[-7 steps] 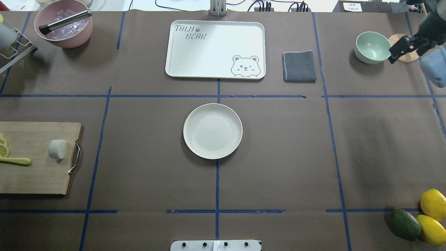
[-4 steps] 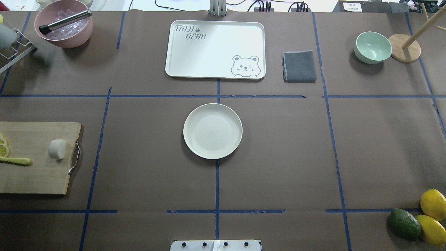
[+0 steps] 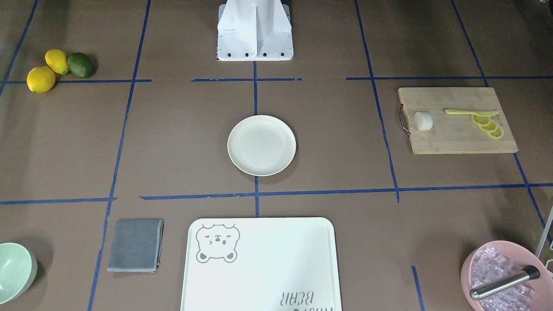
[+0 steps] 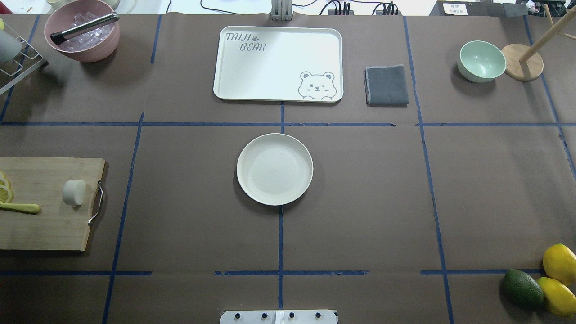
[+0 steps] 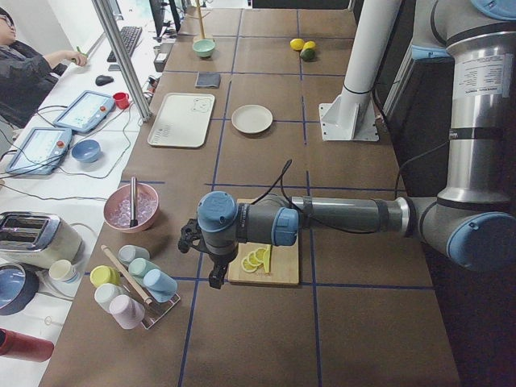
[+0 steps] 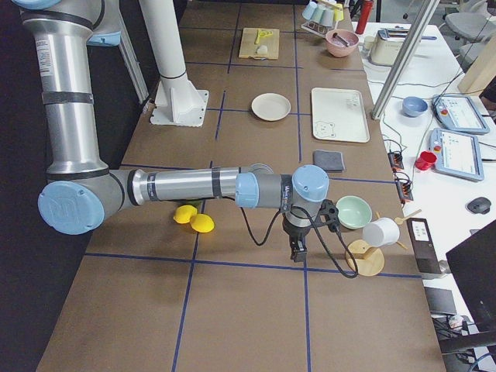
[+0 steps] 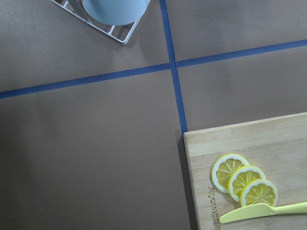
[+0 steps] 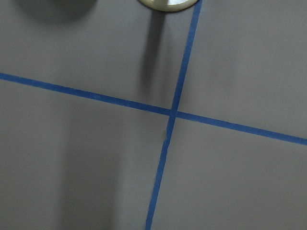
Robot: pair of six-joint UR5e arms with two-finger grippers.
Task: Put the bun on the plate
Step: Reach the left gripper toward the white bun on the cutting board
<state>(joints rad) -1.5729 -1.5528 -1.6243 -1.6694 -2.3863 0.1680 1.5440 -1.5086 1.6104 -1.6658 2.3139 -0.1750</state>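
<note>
The small white bun (image 4: 74,192) lies on its side on a wooden cutting board (image 4: 45,225) at the table's left edge; it also shows as the bun (image 3: 424,120) in the front view. The round cream plate (image 4: 274,168) sits bare at the table's middle, far from the bun. My left gripper (image 5: 214,282) shows only in the left side view, hanging past the board's outer end; it is open. My right gripper (image 6: 297,256) shows only in the right side view, near the mint bowl (image 6: 353,211); it is open. The left wrist view holds no bun.
Lemon slices (image 3: 488,125) and a yellow knife (image 3: 468,112) share the board. A bear-printed tray (image 4: 278,63), grey cloth (image 4: 387,85), pink ice bowl (image 4: 83,31), wooden stand (image 4: 522,63), cup rack (image 5: 133,282), and lemons with an avocado (image 4: 540,283) ring the table.
A second ago my right gripper hung over the wooden stand at the overhead view's upper right; it has since left that view. Bun and plate have not moved.
</note>
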